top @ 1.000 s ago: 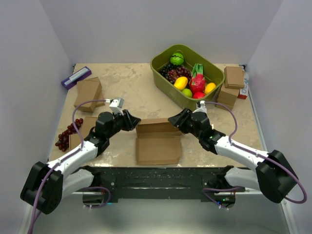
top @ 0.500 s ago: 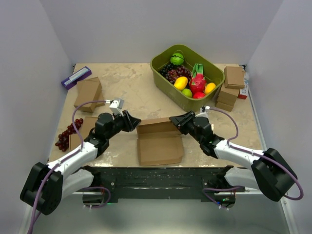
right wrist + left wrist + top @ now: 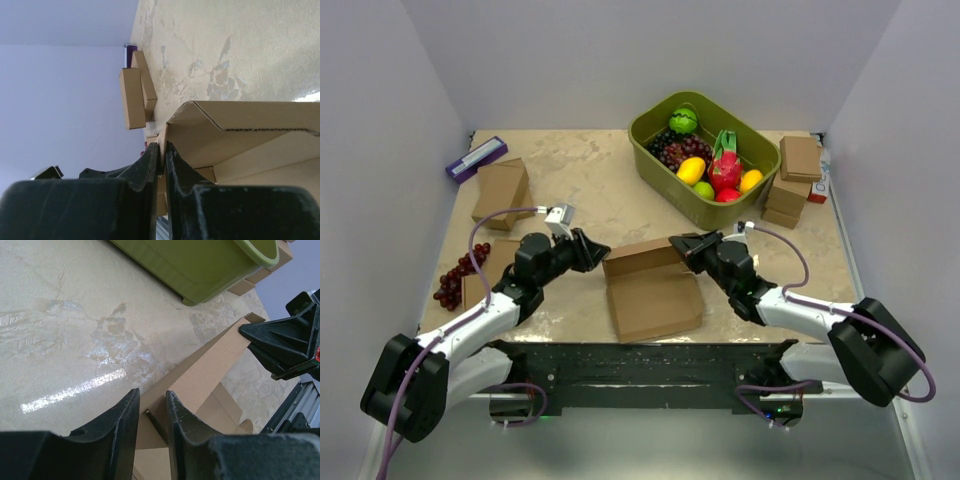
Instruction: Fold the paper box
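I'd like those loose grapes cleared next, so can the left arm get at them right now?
Probably not yet: the grapes lie uncovered beside its forearm, but the left pincer is slightly open at the paper box's wall and would have to pull back first.

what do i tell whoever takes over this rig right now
Left gripper: slightly open at the left end of the paper box's raised far wall.
Right gripper: pinching that wall's right end.
Box: on the table, between the two arms, with its big panel flat.
Done: far wall stood up.
Left: every other fold; the box is open.
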### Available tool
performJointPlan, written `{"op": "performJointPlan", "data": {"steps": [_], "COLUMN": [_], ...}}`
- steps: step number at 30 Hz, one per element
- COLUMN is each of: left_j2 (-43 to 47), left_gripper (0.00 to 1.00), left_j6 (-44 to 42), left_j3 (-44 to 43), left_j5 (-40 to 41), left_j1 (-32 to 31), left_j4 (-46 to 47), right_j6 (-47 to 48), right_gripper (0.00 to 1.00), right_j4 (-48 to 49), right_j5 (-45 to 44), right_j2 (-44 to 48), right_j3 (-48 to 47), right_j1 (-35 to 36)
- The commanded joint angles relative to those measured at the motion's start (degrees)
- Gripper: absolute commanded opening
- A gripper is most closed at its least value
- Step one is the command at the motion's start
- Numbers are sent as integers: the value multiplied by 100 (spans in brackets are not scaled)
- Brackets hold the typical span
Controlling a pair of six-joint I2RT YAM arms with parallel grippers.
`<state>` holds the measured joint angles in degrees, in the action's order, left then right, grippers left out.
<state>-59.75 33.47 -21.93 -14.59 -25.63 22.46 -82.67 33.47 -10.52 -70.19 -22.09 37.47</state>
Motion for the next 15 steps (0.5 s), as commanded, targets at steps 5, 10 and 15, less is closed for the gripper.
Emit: {"op": "performJointPlan", "data": {"steps": [5, 10, 15], "left_j2": [296, 613, 780], "left_gripper": [69, 80, 78], "left_j6": [-60, 308, 897], "left_j3": [-451, -391, 119], "left_j5": [402, 659, 352], "left_j1": [-48, -48, -65], "left_j4": [-636, -901, -480], "right_j6": [-100, -91, -73], "right_gripper": [0, 0, 0], "right_j4": [423, 370, 353], "right_j5": [-362, -512, -609], "right_j2": [-214, -100, -21], "right_j3": [90, 152, 231], "right_j1": [58, 67, 85]}}
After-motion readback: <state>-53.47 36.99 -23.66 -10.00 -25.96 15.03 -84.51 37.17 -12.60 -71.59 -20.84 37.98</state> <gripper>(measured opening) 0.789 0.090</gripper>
